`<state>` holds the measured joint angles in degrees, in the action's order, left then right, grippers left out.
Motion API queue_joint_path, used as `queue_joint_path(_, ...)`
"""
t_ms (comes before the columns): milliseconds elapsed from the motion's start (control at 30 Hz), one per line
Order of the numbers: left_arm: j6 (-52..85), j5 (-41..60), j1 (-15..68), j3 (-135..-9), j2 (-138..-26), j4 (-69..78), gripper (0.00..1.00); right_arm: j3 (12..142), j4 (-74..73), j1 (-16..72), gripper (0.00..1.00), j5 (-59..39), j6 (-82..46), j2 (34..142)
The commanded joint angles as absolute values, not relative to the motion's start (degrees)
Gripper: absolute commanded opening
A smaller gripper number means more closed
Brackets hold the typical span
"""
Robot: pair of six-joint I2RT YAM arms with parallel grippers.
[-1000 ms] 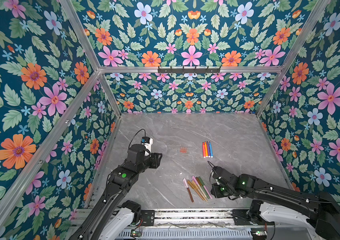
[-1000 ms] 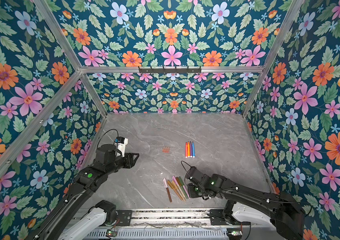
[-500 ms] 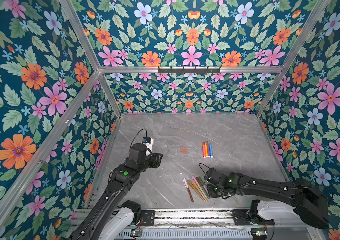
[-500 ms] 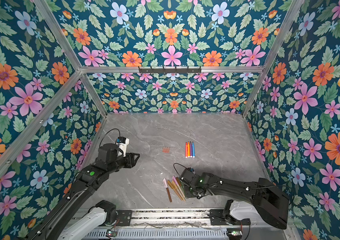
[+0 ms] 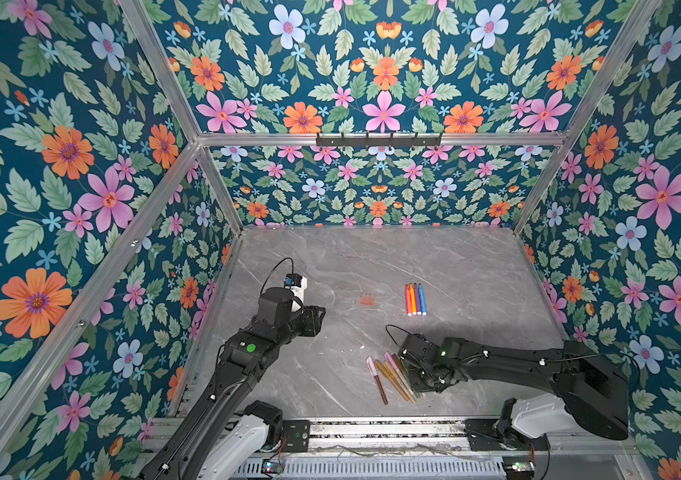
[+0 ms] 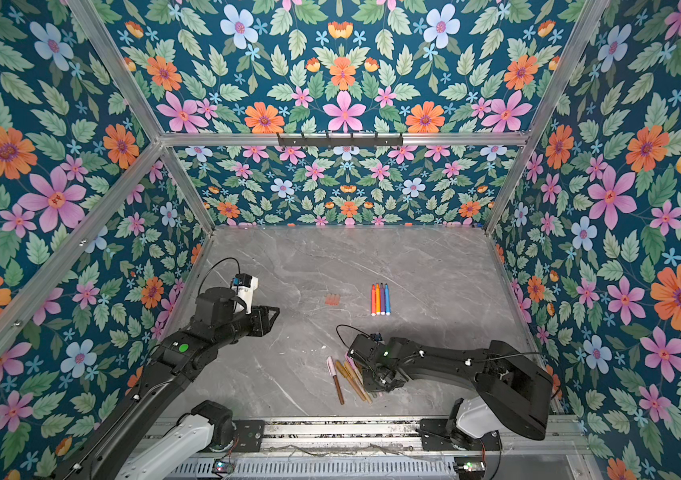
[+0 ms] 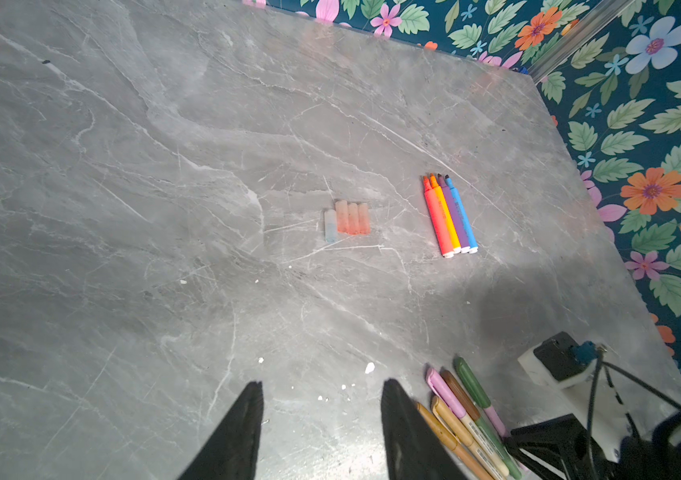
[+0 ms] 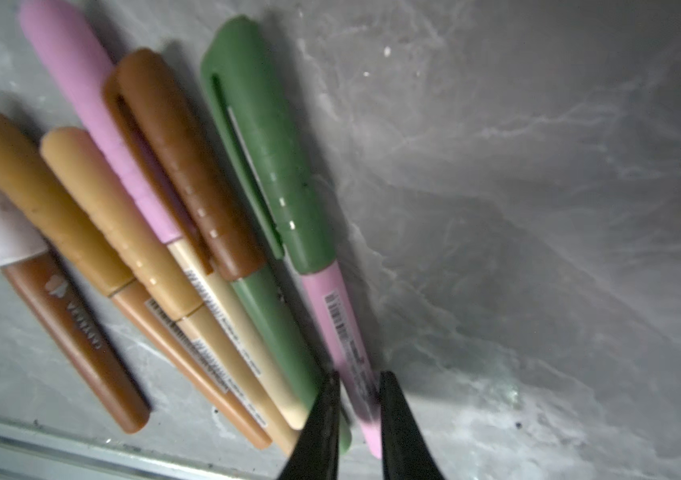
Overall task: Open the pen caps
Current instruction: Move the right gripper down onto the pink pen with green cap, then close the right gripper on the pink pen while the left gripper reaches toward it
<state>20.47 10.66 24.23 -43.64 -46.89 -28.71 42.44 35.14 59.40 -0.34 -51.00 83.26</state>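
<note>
Right wrist view alone shows it: right gripper closing around barrel of pink pen, green cap still on. In both top views wrist hides this.

Left wrist view: left gripper jaws apart, empty, above table. It shows four loose caps in row — fourth, pale one cannot be made out from above.

Six capped pens, one between right jaws included, fan out just beside front rail. Four uncapped pens lie mid-table.

Open marble behind both rows.

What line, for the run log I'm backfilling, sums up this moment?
left gripper: open, empty | right gripper: closing around green-capped pen | four pens: uncapped
</note>
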Motion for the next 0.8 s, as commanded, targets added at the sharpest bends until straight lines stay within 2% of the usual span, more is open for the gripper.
queue_joint_path(0, 19.9, 10.4, 24.2, -43.7, -47.0, -27.6, 0.49, 44.7, 39.5, 59.4, 0.17, 2.1, -52.3, 85.8)
queue_joint_path(200, 19.7, 11.9, 24.0, -43.9, -49.2, -27.6, 0.5, 47.2, 40.4, 59.4, 0.14, 2.9, -52.9, 88.3)
queue_joint_path(267, 19.4, 13.1, 24.0, -43.9, -49.6, -27.5, 0.54, 46.2, 39.4, 59.4, 0.14, 3.4, -52.8, 86.2)
queue_joint_path(400, 20.9, 16.5, 24.1, -43.9, -50.7, -26.2, 0.55, 42.3, 36.0, 59.3, 0.14, 3.2, -52.3, 80.5)
queue_joint_path(500, 27.8, 23.6, 24.9, -39.6, -51.9, -16.8, 0.56, 38.1, 31.1, 59.4, 0.11, 1.8, -50.8, 74.7)
queue_joint_path(567, 34.9, 25.7, 27.9, -35.2, -54.2, -6.5, 0.56, 34.9, 26.7, 59.4, 0.1, -0.1, -49.4, 70.0)
queue_joint_path(633, 38.8, 23.6, 33.4, -33.5, -58.3, 0.8, 0.56, 32.2, 24.0, 59.4, 0.1, -1.2, -48.9, 66.3)
queue_joint_path(767, 42.4, 20.3, 44.5, -36.2, -70.9, 9.4, 0.55, 28.7, 20.9, 59.3, 0.09, -2.6, -48.3, 61.2)
